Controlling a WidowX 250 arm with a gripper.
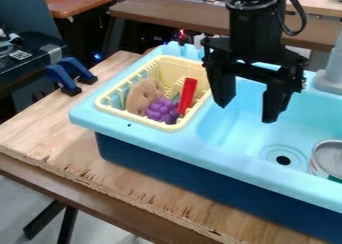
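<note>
The black gripper (248, 108) hangs over the left part of the light blue sink basin (244, 133), its two fingers spread apart with nothing between them. Left of it, a pale yellow dish rack (113, 109) is set in the sink's left side. Inside the rack lie a tan, bread-like piece (142, 95) with dents, a purple bunch of grapes (162, 110) and a red-handled item (187, 95) leaning upright. A metal can (330, 159) stands in the basin at the right, right of the drain (283, 159).
Blue clamps (63, 77) grip the wooden board's (40, 133) left edge. A grey faucet base (329, 80) rises at the sink's back right. Brown benches (174, 15) and a black case (30, 50) stand behind and to the left.
</note>
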